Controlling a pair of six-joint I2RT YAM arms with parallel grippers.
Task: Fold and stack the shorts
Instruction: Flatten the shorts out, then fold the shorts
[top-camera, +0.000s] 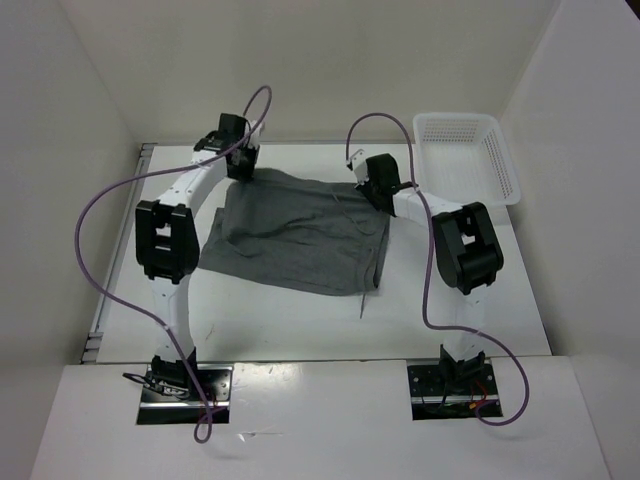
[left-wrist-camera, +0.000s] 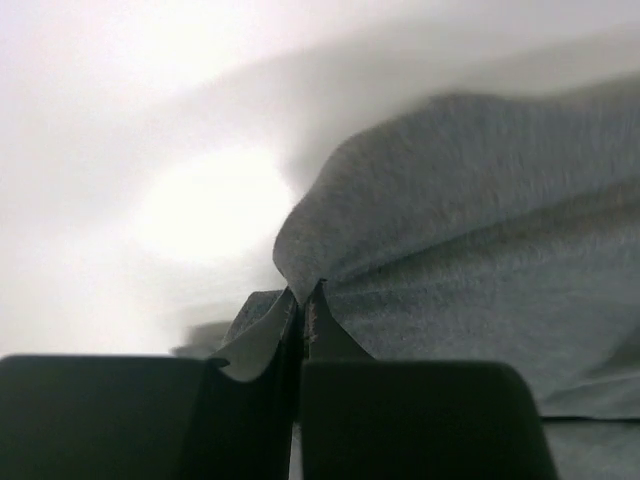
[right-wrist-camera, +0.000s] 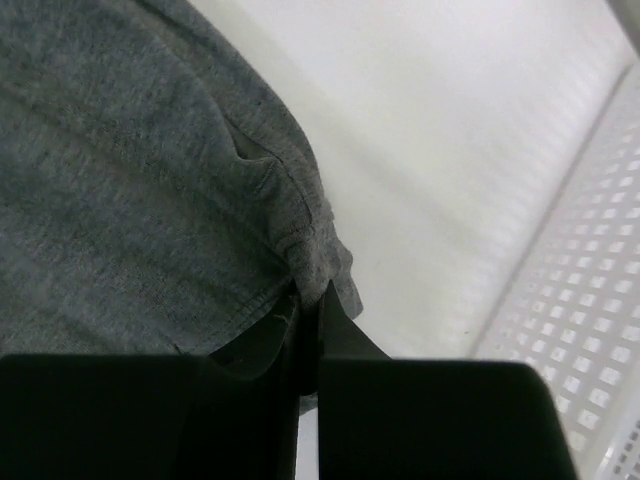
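Note:
The grey shorts (top-camera: 300, 235) lie spread on the white table, with a thin dark drawstring (top-camera: 363, 302) trailing off the near right corner. My left gripper (top-camera: 243, 170) is shut on the far left corner of the shorts (left-wrist-camera: 470, 230); the cloth bunches right at its tips (left-wrist-camera: 302, 292). At the far right corner, my right gripper (top-camera: 368, 185) is shut on the hemmed edge of the shorts (right-wrist-camera: 130, 190), which puckers between its tips (right-wrist-camera: 312, 290).
A white perforated basket (top-camera: 497, 158) stands at the back right, close to the right arm; its wall (right-wrist-camera: 590, 300) fills the right side of the right wrist view. White walls enclose the table on three sides.

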